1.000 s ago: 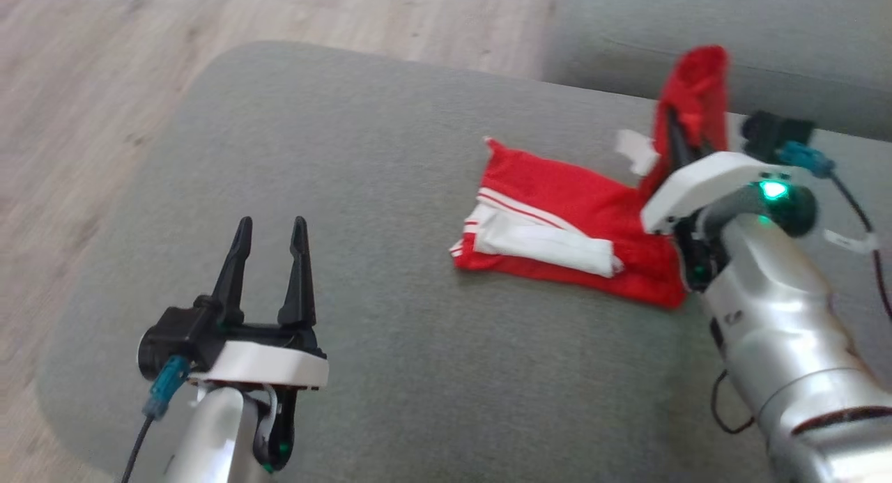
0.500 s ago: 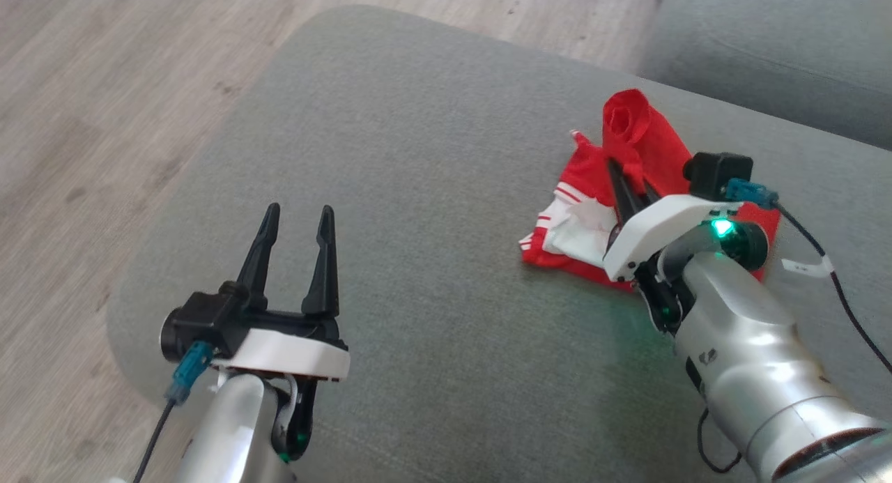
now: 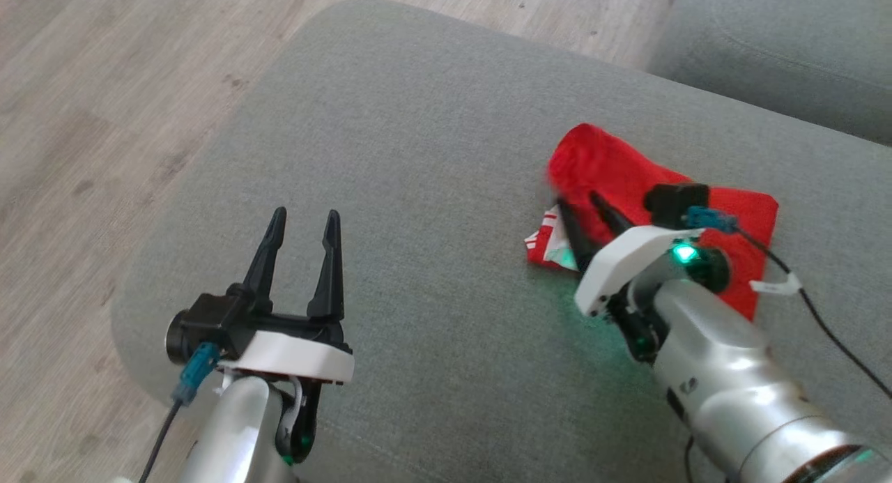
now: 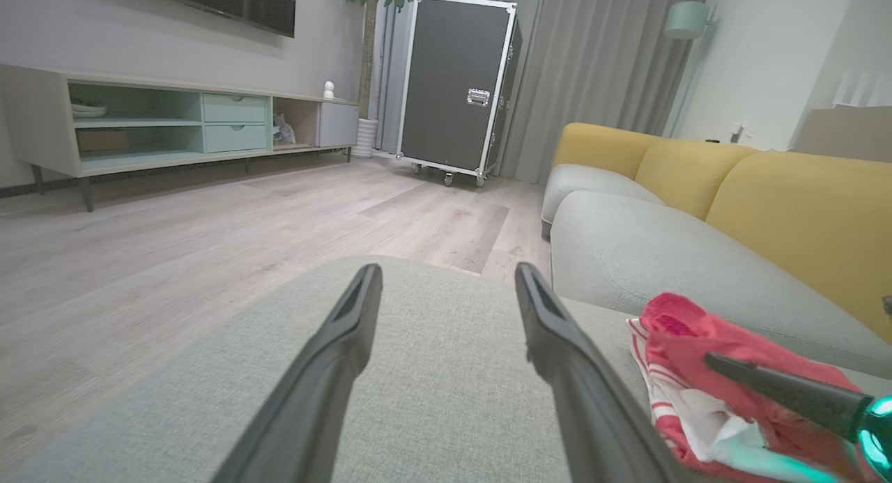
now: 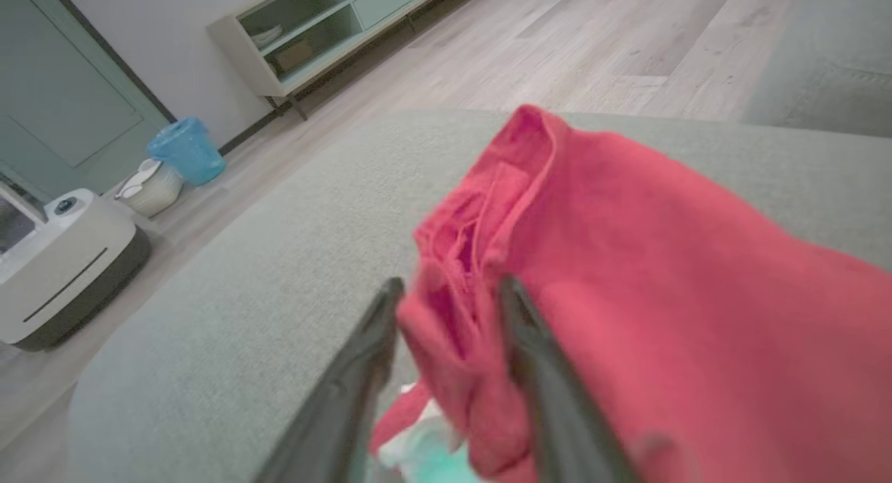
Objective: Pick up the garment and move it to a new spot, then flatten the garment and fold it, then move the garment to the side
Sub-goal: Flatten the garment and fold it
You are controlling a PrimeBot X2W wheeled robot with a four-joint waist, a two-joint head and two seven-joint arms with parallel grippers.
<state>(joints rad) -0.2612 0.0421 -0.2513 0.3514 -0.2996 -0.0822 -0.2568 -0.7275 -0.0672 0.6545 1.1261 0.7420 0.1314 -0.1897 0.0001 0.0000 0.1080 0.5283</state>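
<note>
My right gripper (image 3: 577,201) has its jaws partly parted, a fold of the red garment (image 3: 613,164) between them on the grey cushion (image 3: 432,120). My left gripper (image 3: 306,213) hangs well apart, jaws wide.

The red garment (image 3: 613,169), right of centre in the head view, has had its raised flap brought down. It now lies folded over the lower layer, leaving just a sliver of white striped trim (image 3: 547,240) at its left edge. The right gripper (image 3: 577,198), pinched shut before, has parted its fingers.
</note>
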